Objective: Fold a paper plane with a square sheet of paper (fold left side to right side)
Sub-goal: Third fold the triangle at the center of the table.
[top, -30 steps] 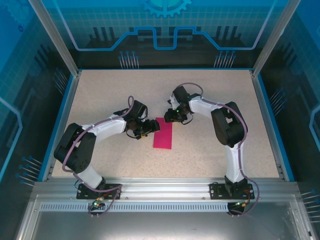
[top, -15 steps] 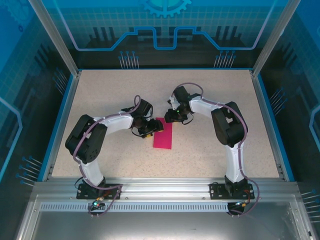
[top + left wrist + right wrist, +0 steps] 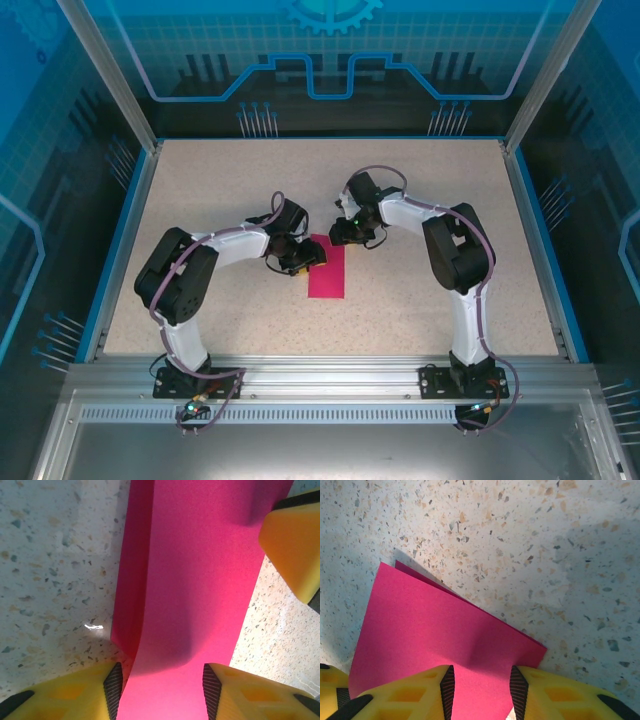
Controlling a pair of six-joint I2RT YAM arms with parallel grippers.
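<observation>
Half-open on paper (image 3: 200,580): left gripper (image 3: 160,672); right gripper (image 3: 481,677)

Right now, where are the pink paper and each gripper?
square sheet of paper (image 3: 329,278): top view, its bare near half.
left gripper (image 3: 161,680): left wrist view, midway between its fingertips.
right gripper (image 3: 480,685): right wrist view, midway between its fingertips.
</observation>
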